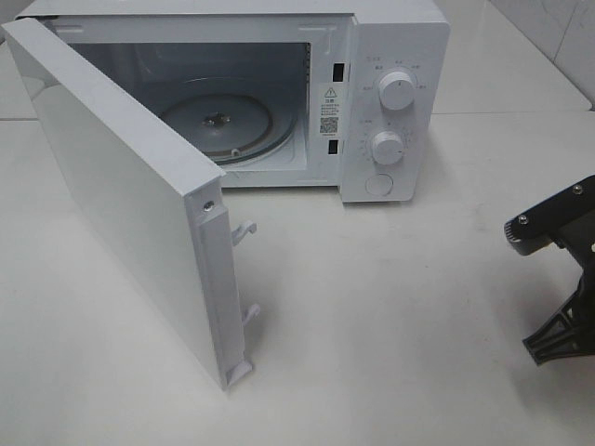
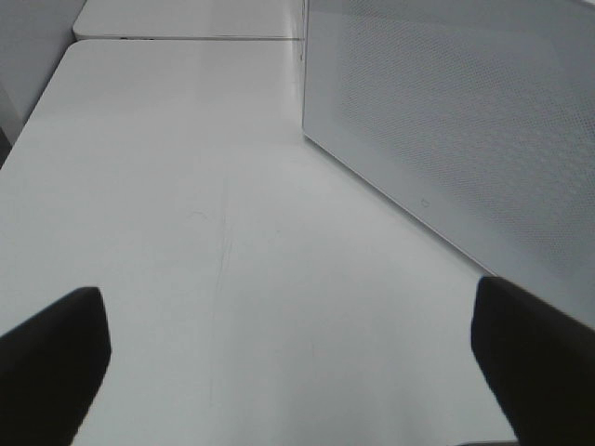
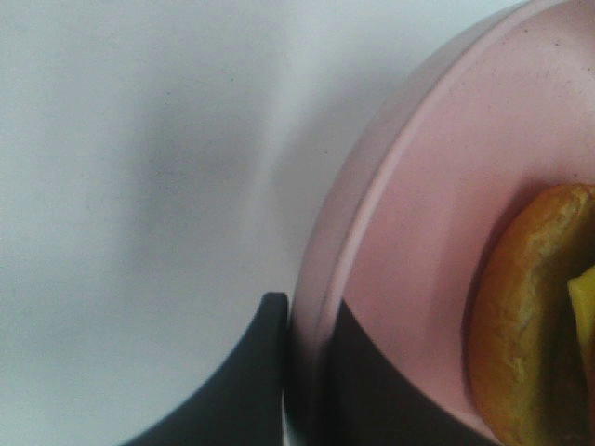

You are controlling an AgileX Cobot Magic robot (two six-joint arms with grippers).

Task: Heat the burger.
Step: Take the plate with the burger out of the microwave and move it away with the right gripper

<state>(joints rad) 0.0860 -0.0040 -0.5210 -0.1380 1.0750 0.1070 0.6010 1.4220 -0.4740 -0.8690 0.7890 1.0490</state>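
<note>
Exterior high view: a white boxy microwave oven (image 1: 390,93) stands with its white door (image 1: 121,204) swung wide, baring the round glass turntable (image 1: 228,121) — ready, it seems, to receive food. Beside the cavity a small warning sticker (image 1: 330,107) carries a triangle and a square code; its print, like the marks around the two round white dials (image 1: 398,91), is too small to read. The right gripper (image 3: 302,372) has its black jaws closed on the rim of a round pink plate (image 3: 409,242), one finger outside, one inside, probably so plate and food travel together. The small golden-brown burger (image 3: 530,316) rests on that plate. The left gripper (image 2: 297,362) hangs wide apart over the white tabletop (image 2: 186,232), gripping nothing.
</note>
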